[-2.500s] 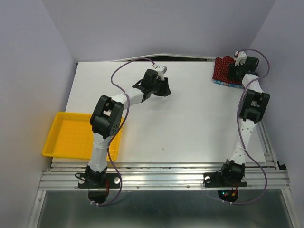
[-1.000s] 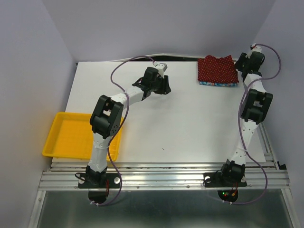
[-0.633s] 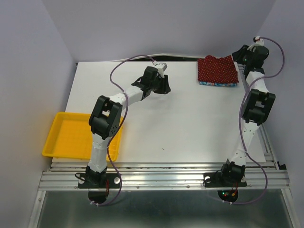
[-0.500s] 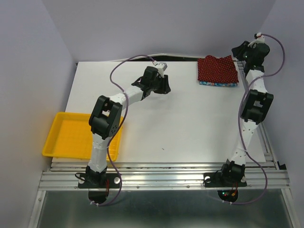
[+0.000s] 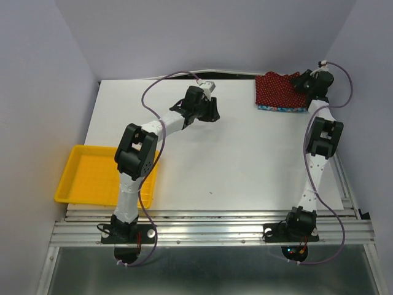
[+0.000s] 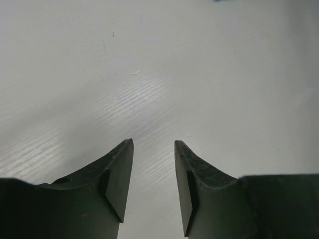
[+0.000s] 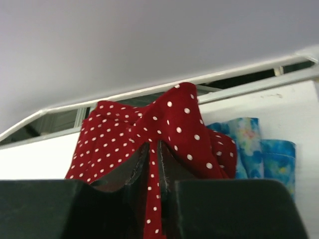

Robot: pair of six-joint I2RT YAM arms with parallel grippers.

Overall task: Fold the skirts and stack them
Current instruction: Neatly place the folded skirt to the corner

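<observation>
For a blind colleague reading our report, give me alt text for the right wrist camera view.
The right end effector is shut on a fold of the dark red skirt, white-dotted and bunched into a peak. The blue floral skirt shows at its right, on the white table.

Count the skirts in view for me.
2. The red dotted skirt lies on top at the far right corner, pinched by the right gripper; the blue floral skirt lies beneath it, only its edge showing.

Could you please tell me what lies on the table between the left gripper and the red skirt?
Only bare white table, as the top external view shows; nothing sits between the left gripper and the red skirt.
</observation>
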